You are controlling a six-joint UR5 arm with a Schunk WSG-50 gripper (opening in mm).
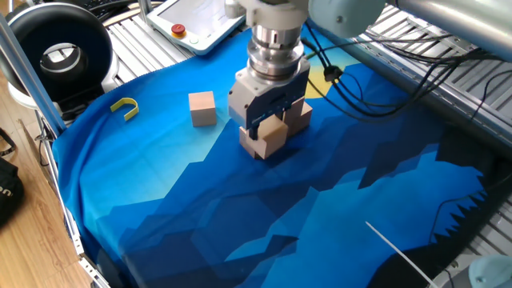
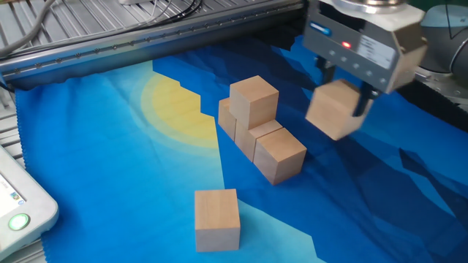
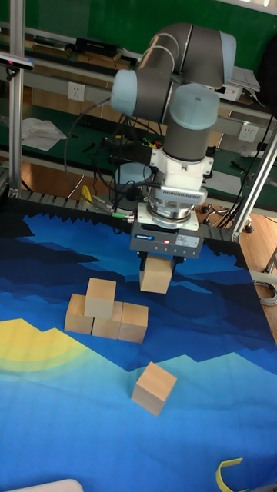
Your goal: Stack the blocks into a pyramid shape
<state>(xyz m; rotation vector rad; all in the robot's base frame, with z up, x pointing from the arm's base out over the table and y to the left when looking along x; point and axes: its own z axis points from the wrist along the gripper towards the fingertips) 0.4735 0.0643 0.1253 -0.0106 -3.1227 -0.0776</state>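
Note:
My gripper (image 2: 341,96) is shut on a tan block (image 2: 334,111) and holds it in the air, just right of the stack and higher than its upper block. The stack has a base row of three blocks (image 2: 280,155) with one block (image 2: 254,101) on top, across the middle block and an end block. The tall fixed view shows the held block (image 3: 156,275) hanging under the gripper (image 3: 158,264), up and to the right of the stack (image 3: 106,311). A loose block (image 2: 217,218) lies alone on the blue cloth (image 2: 102,183), also in one fixed view as the loose block (image 1: 202,108).
A small yellow hook-shaped piece (image 1: 124,106) lies near the cloth's left edge. A white pendant with a red button (image 1: 188,24) and a black round device (image 1: 58,50) sit beyond the cloth. Cables (image 1: 360,96) trail from the arm over the cloth.

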